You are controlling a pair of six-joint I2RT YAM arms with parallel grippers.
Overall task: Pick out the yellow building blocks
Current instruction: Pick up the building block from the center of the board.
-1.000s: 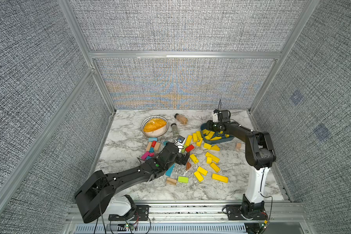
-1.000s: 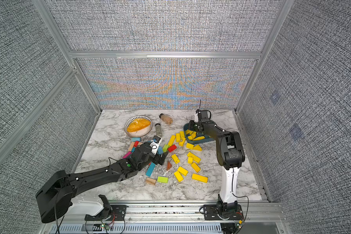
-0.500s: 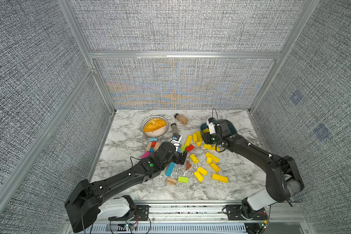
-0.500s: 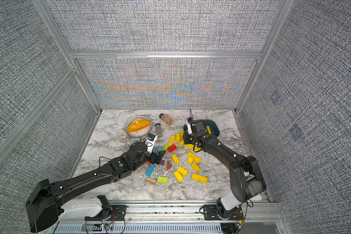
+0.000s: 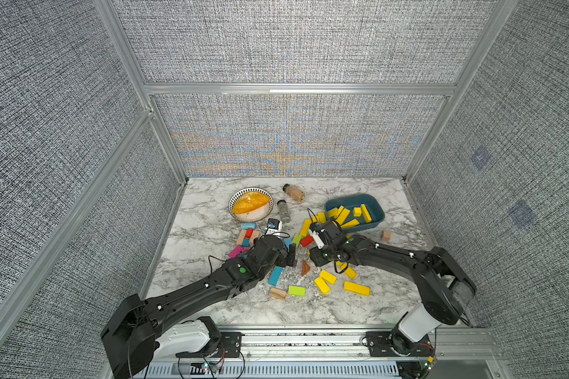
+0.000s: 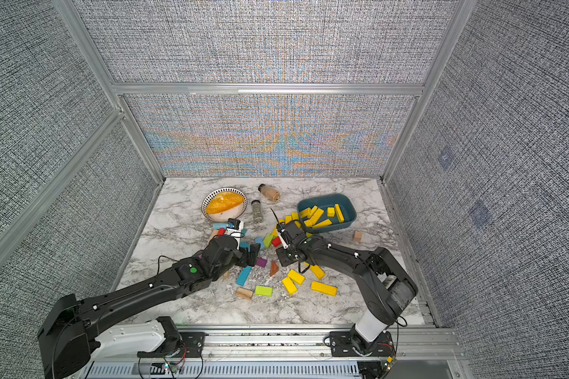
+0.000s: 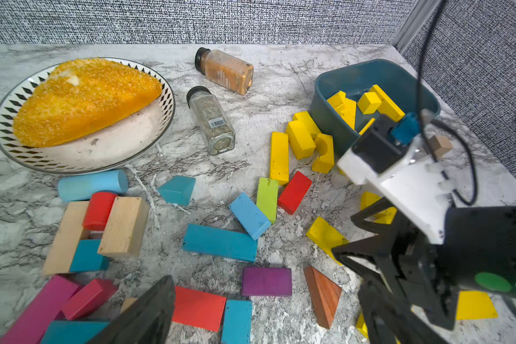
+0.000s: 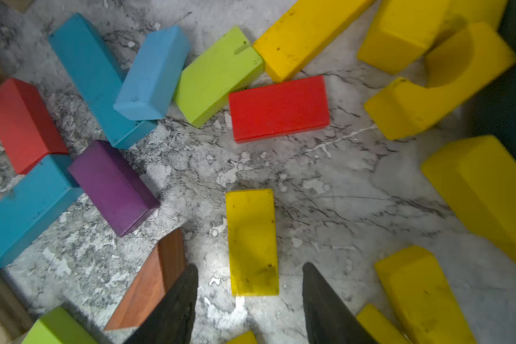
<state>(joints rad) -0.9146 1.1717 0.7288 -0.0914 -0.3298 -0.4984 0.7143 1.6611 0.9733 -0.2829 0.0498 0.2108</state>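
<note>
In both top views I see my right gripper [image 5: 316, 254] low over the marble table [image 5: 211, 213], just on the near side of the blue bin [image 5: 378, 210], which already holds several yellow building blocks [image 5: 344, 215]. More lie loose beside and in front of the bin. My left gripper [image 6: 252, 254] sits over the mixed-colour pile, well apart from the bin, toward the patterned plate [image 6: 207, 210].

From the left wrist, both dark fingers show, far apart; I take the jaws to be wide and empty. A yellow arch [image 7: 323, 153] and bars rest against the bin's outer wall.

From the right wrist, my fingers [image 8: 173, 309] stand apart with nothing between them, straddling the near end of a flat yellow bar [image 8: 252, 241]. It looks like painted wood: rigid, light, slightly slick. I would pinch it across its narrow width, on the long flat sides. A brown wedge [image 8: 149, 283] lies just beside it and could catch a fingertip.
</note>
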